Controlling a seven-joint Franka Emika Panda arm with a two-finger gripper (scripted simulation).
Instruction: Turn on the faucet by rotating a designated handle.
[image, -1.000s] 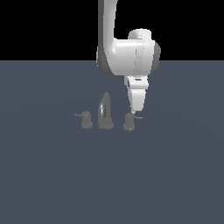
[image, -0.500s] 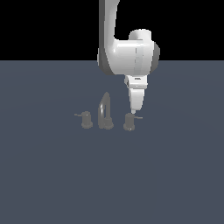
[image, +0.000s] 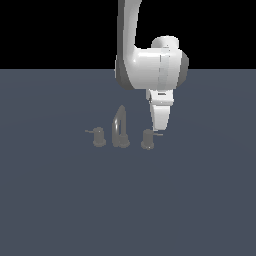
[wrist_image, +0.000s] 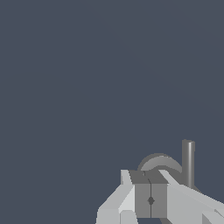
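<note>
Seen on a flat slate-grey floor under a black backdrop: a small dull-grey metal faucet set (image: 120, 135), with a tall arched spout (image: 120, 131) on a round base at centre and a short knob on either side. On the exterior view's right of the spout, close beside it, the designated short grey cylindrical handle (image: 147, 139) on its round base, a thin paler lever pointing toward the exterior view's right. On the exterior view's left, a little nearer to the spout, the twin grey knob (image: 98, 137) with its lever pointing the opposite way. Above the handle, the white Panda arm (image: 150, 65) reaching down from the top of the frame, its pale gripper (image: 159, 127) lowered just behind and beside the lever on the exterior view's right. Whether touching the lever or merely next to it, hard to judge from that angle. In the wrist view, the gripper (wrist_image: 151, 200) with its two grey finger pads (wrist_image: 142, 199) pressed flat together along a single seam, nothing between them; just past the fingertips, the rounded top of the handle (wrist_image: 159, 162) and its upright-looking lever rod beside it.
</note>
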